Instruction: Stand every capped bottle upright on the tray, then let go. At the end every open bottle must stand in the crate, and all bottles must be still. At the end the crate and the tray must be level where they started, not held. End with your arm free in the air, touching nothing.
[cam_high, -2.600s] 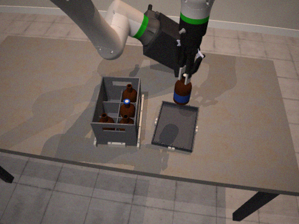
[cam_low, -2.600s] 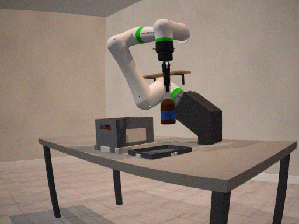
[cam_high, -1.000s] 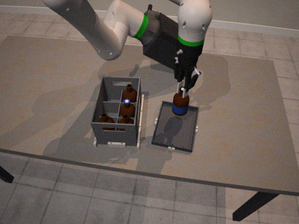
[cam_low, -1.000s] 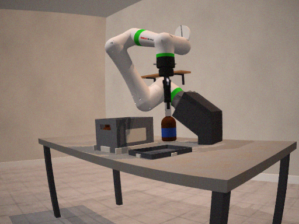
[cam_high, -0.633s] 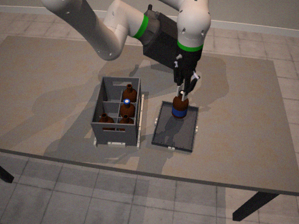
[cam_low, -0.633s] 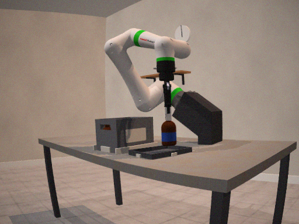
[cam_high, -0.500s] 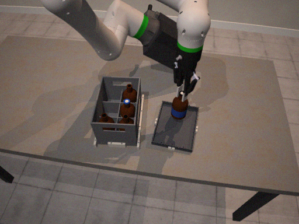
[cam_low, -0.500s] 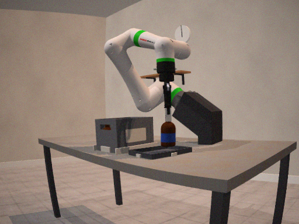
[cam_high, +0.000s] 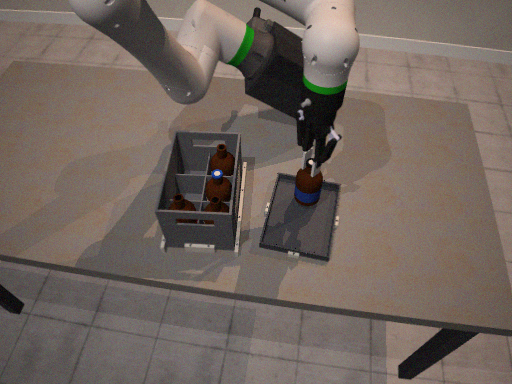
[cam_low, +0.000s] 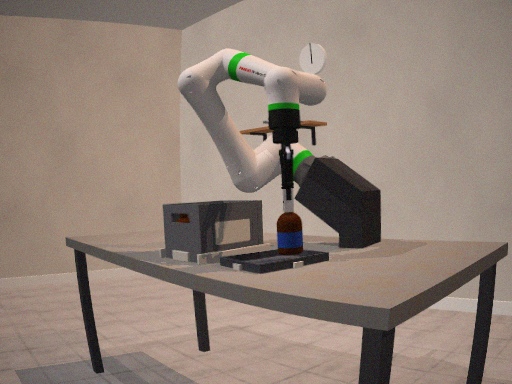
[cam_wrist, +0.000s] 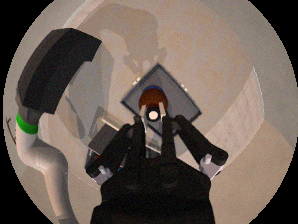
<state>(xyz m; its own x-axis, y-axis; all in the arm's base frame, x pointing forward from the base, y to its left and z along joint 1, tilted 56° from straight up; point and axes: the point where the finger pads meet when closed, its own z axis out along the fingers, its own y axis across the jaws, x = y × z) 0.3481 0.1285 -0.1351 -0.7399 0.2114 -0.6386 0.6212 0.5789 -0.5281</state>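
The fingers (cam_high: 313, 161) are clamped on the white cap of a brown bottle (cam_high: 307, 187) standing at the far end of the tray (cam_high: 280, 240). It looks hard, smooth and tippy, so the thin neck is the best place to hold.

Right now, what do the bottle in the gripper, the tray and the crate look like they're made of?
Bottle: dark amber, likely glass or plastic, with a blue label band and white cap. Tray: flat dark grey, matte, maybe plastic or metal. Crate: plain grey matte walls, probably plastic. Gripper: shut on the bottle's cap.
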